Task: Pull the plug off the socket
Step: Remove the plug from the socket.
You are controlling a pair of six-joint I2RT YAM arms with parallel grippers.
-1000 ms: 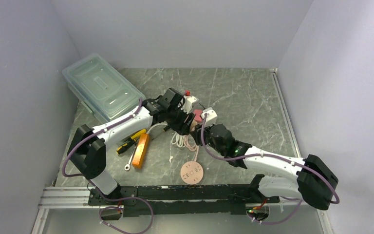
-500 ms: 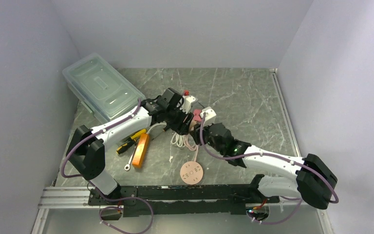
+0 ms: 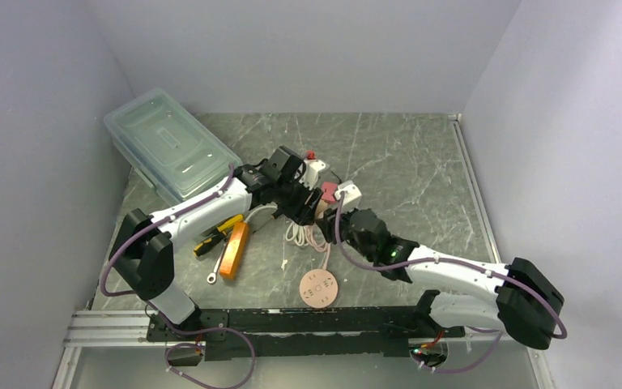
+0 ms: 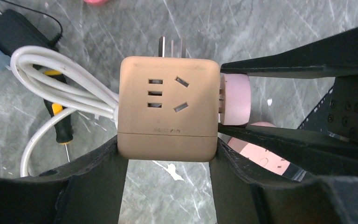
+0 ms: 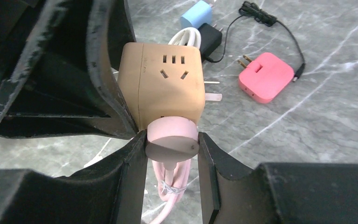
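Observation:
A tan cube socket (image 4: 168,107) hangs above the table with my left gripper (image 4: 168,151) shut on its two sides. A round pink plug (image 5: 172,140) sits against one face of the socket (image 5: 168,84), its pink cable hanging below. My right gripper (image 5: 172,145) is shut on the plug's rim. In the left wrist view the plug (image 4: 235,100) shows on the socket's right side between the right gripper's black fingers (image 4: 298,60). In the top view both grippers meet at mid-table and hide the socket; the left gripper (image 3: 301,204) stands just left of the right gripper (image 3: 338,219).
A clear lidded box (image 3: 170,146) stands at the back left. An orange tool (image 3: 233,249), a screwdriver (image 3: 217,233) and a wrench (image 3: 212,278) lie near the left arm. A pink charger (image 5: 265,77), blue adapter (image 5: 196,14), black adapter (image 5: 209,39) and pink disc (image 3: 319,287) lie around.
The right arm's wrist and forearm have shifted very slightly. Both grippers keep their holds, and the socket and plug stay together.

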